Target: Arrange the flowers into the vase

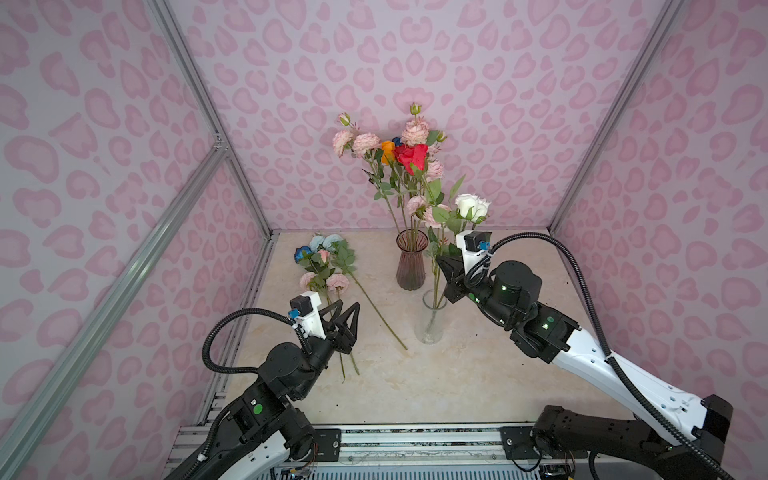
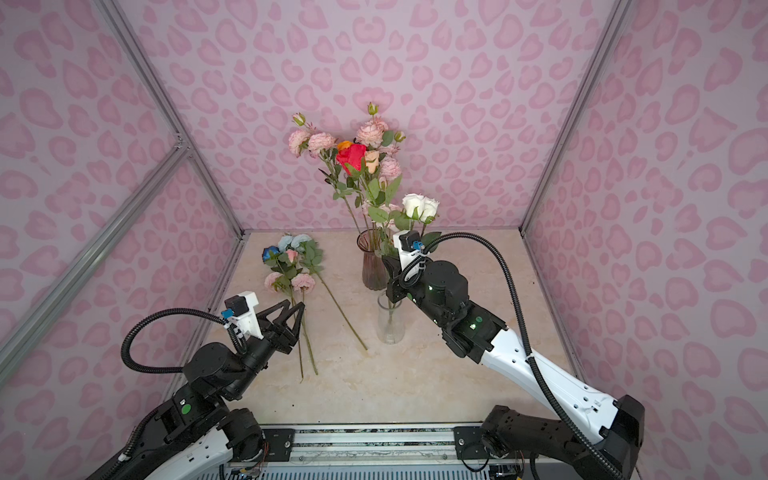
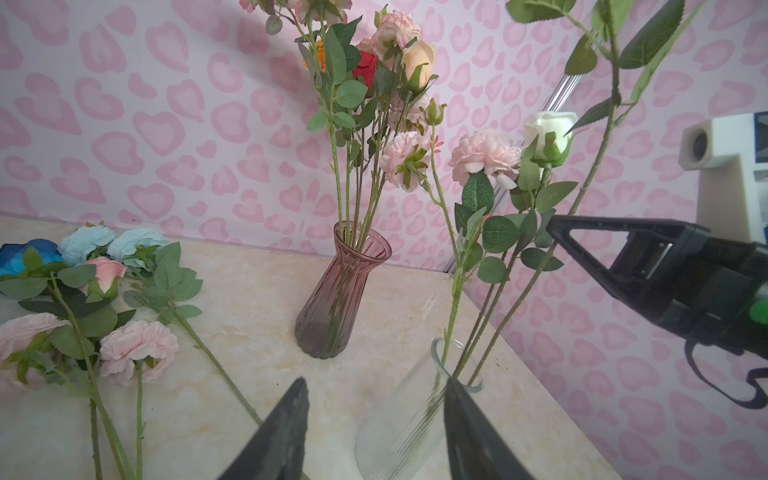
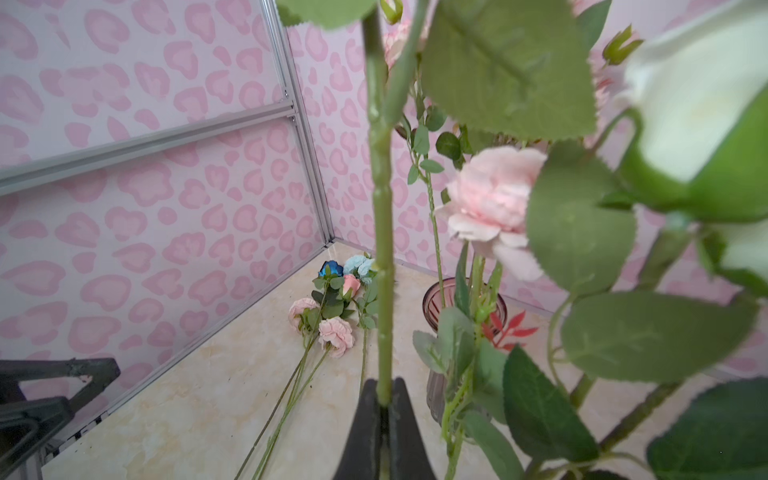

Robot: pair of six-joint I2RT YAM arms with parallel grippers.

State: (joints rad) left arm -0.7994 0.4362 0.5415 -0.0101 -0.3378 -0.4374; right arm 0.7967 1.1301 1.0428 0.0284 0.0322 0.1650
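Right gripper (image 4: 384, 399) clamped on green stem (image 4: 382, 249) in clear glass vase (image 1: 432, 324) | left gripper (image 1: 348, 306) half-wide, empty, above loose flowers (image 1: 324, 266) on table (image 1: 478, 374) | risk, I judge: sideways pull topples that light vase.

I find no readable text, brand, number or sign in any view. The only label-like marks I see are plain green round stickers on the right arm and on the left arm (image 1: 291, 365), lower left of both top views, and they carry no lettering I can make out.
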